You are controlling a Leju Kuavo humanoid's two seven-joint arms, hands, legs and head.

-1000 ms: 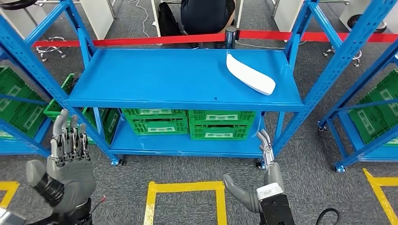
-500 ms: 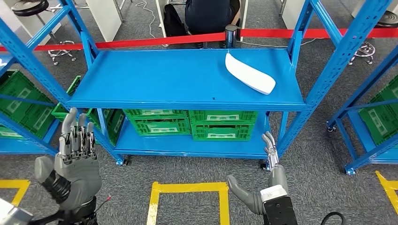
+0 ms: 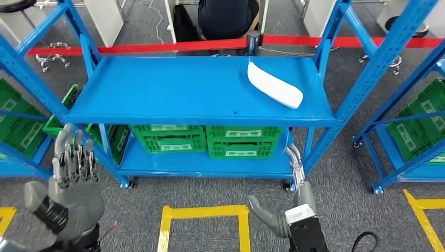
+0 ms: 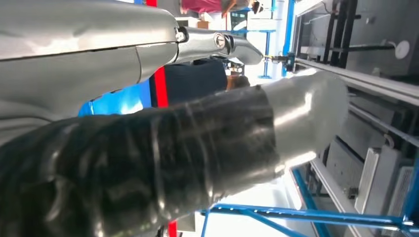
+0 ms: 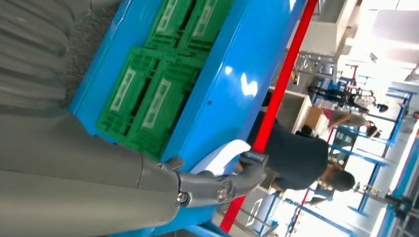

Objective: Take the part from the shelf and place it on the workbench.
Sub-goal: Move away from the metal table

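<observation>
White part (image 3: 274, 84) lay on the shelf's (image 3: 157, 86) top deck, right-rear, well beyond my fingers. My L hand (image 3: 71, 184) & R hand (image 3: 294, 207) hung before the shelf, fingers spread, holding nothing.

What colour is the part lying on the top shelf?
The part is white, seen best in the head view.

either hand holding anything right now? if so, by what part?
Nothing is held. The left hand and right hand are both open and empty in front of the shelf; the white part lies untouched on it.
</observation>
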